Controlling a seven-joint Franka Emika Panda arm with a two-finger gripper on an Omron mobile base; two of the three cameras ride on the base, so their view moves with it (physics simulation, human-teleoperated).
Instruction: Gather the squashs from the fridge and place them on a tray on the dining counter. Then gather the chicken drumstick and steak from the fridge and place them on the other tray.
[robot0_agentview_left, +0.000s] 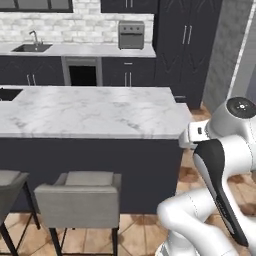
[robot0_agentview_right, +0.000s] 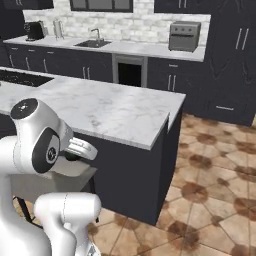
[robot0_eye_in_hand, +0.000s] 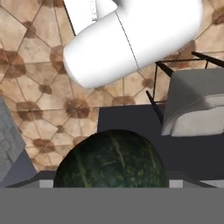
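A dark green, mottled squash (robot0_eye_in_hand: 111, 159) sits right at my gripper (robot0_eye_in_hand: 111, 183) in the hand view, hanging over the tiled floor with the jaws shut on it. In the base views my hand (robot0_agentview_left: 192, 134) hovers beside the end of the dining counter (robot0_agentview_left: 90, 110), below its marble top (robot0_agentview_right: 115, 107). A dark lump under the hand (robot0_agentview_right: 73, 157) may be the squash. The trays, the chicken drumstick and the steak are out of view. A tall grey panel (robot0_agentview_left: 225, 50) at the right edge may belong to the fridge; I cannot tell.
Grey padded stools (robot0_agentview_left: 77, 197) stand along the near side of the counter, one just below my hand (robot0_eye_in_hand: 197, 105). Dark cabinets, a sink (robot0_agentview_left: 31, 47) and a toaster oven (robot0_agentview_left: 131, 34) line the back wall. Open tiled floor (robot0_agentview_right: 215, 175) lies to the right.
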